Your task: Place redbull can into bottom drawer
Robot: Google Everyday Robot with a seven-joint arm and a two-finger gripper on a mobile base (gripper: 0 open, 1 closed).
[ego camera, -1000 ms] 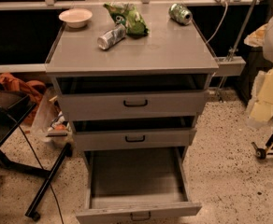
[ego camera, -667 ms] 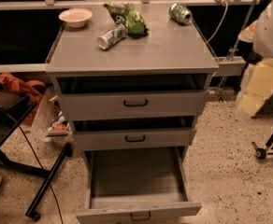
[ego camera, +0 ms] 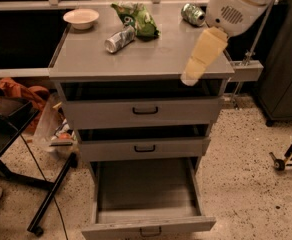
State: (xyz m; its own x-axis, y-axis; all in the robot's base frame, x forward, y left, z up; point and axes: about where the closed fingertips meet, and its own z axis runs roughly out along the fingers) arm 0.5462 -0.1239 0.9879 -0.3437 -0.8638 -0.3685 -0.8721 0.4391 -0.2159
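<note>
Slim redbull can [ego camera: 120, 39] on its side atop cabinet [ego camera: 136, 64], left of centre; bottom drawer [ego camera: 146, 223] pulled open; gripper [ego camera: 192, 74] above right near edge, opening impossible to tell.

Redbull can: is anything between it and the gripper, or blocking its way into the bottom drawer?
Nothing visible. The redbull can lies on the cabinet top, bare surface between it and the gripper at the right front edge. The bottom drawer is pulled open.

Pincer [ego camera: 191, 75] over cabinet [ego camera: 136, 60]; bottom drawer [ego camera: 146, 190] open
</note>
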